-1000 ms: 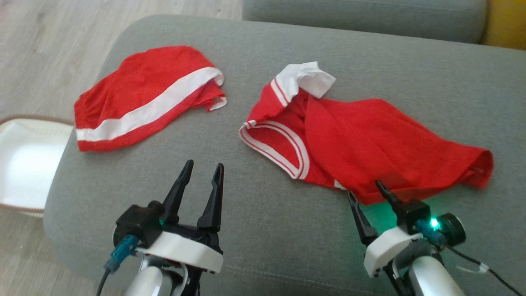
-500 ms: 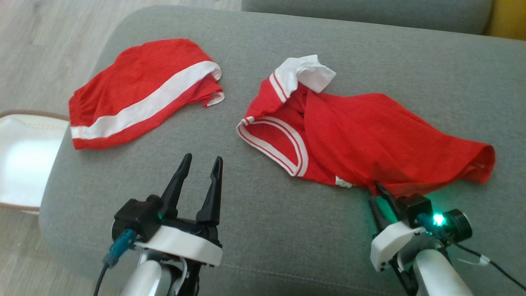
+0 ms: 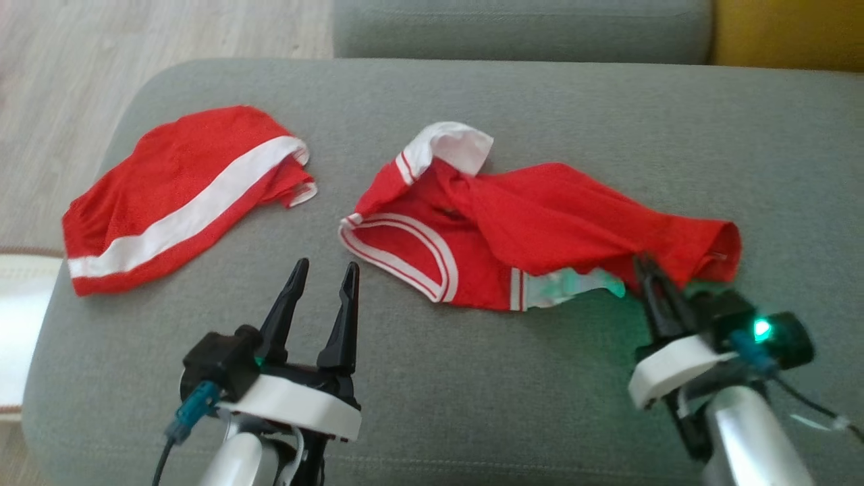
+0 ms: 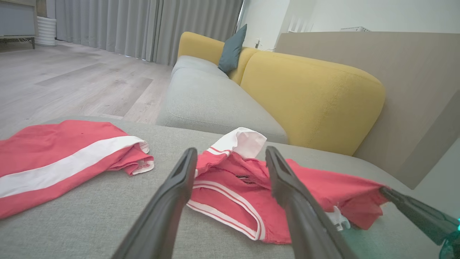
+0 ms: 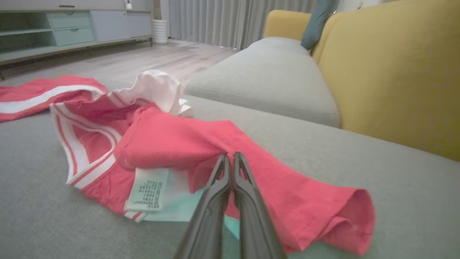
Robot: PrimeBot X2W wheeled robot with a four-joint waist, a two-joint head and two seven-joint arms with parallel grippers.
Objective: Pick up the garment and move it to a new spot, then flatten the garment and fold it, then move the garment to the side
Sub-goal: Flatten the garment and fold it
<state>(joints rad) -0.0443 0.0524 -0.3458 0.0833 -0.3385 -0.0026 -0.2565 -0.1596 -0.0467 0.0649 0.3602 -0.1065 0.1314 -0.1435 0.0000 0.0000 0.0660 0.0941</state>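
Right gripper is clamped tight on the near hem of the red jersey, which lies crumpled from mid-cushion toward the right edge of the grey seat cushion. Left gripper is wide open and empty, near the front edge. Right wrist view catches a white care label, print unreadable. Red shorts lie by the left edge.

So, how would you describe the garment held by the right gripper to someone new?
On the grey seat cushion lie two red garments. It is the crumpled garment on the robot's right side, its near edge pinched by the right gripper. Unlike the folded garment with one broad white band, it has thin white piping and a white label.
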